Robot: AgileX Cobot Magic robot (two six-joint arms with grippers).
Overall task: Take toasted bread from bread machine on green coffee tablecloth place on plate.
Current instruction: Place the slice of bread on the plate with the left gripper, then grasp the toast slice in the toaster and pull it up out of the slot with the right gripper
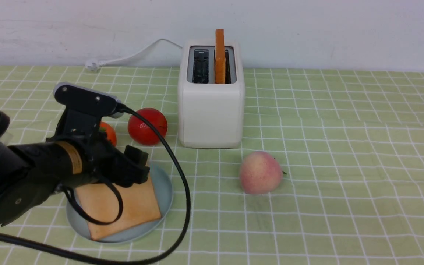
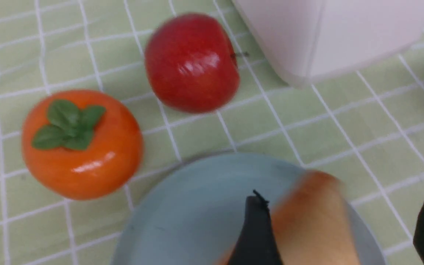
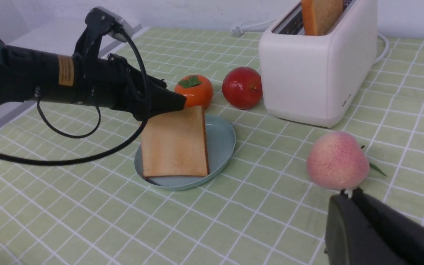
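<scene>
My left arm (image 1: 31, 176) comes in from nine o'clock in the front view, its wrist (image 1: 98, 147) well in from the edge and a black cable looping round from it toward six o'clock. My left gripper (image 2: 341, 228) has its jaws spread apart, a fingertip on either side of the gap. At four o'clock in the front view, only a dark bit of my right gripper (image 3: 350, 193) shows; its fingers are closed together.
</scene>
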